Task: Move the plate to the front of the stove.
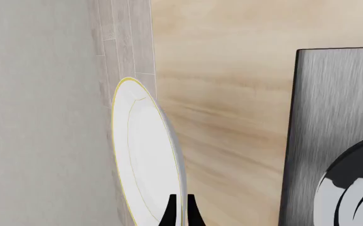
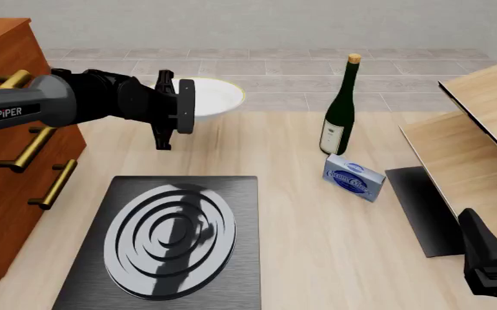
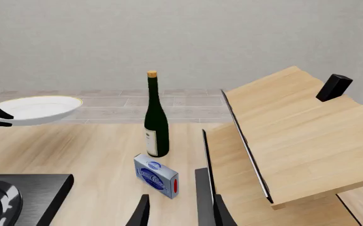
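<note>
The white plate with its thin yellow rim hangs in the air beyond the far edge of the stove, roughly level in the right wrist view. My left gripper is shut on the plate's near-left rim. In the left wrist view the plate shows edge-on, with the rim pinched between the black fingertips of the left gripper. The stove is a dark slab with silver rings. My right gripper is open and holds nothing, low at the table's right front.
A green wine bottle stands right of centre with a blue box in front of it. A plain black slab lies by a slanted wooden rack at the right. A wooden drawer cabinet stands at the left.
</note>
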Controlling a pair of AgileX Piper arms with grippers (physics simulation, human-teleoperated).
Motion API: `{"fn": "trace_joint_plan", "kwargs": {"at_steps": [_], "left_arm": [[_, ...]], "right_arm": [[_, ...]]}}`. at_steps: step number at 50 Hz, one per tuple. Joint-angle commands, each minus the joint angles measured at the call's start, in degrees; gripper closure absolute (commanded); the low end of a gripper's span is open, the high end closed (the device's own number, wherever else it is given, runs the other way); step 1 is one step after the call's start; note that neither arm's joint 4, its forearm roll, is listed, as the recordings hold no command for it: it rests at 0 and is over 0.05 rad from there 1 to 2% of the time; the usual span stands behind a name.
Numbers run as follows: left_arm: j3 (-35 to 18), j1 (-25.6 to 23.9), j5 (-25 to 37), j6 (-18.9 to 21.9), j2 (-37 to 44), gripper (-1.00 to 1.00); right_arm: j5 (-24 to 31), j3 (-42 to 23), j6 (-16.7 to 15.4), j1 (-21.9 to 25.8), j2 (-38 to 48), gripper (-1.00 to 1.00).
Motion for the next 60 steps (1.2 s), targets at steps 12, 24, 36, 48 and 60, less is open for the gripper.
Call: {"fn": "trace_joint_plan", "kwargs": {"at_steps": [12, 24, 36, 48, 60], "left_arm": [[-0.7, -0.7, -1.5, -0.7, 3.2, 1.0], [-0.6, 0.0, -2.4, -0.4, 4.5, 1.0], [0.2, -0.2, -3.5, -0.9, 6.0, 1.0], [1.3, -0.3, -4.1, -1.1, 6.3, 1.0], [0.9, 0.1, -4.6, -1.4, 7.8, 1.0]], "right_arm": [[-0.4, 0.0, 0.1, 0.0, 0.7, -1.0], [-0.4, 0.0, 0.0, 0.0, 0.7, -1.0], [-0.4, 0.0, 0.0, 0.0, 0.7, -1.0], [-0.5, 0.0, 0.1, 0.0, 0.8, -1.0], [-0.5, 0.0, 0.1, 0.0, 0.8, -1.0]]}}
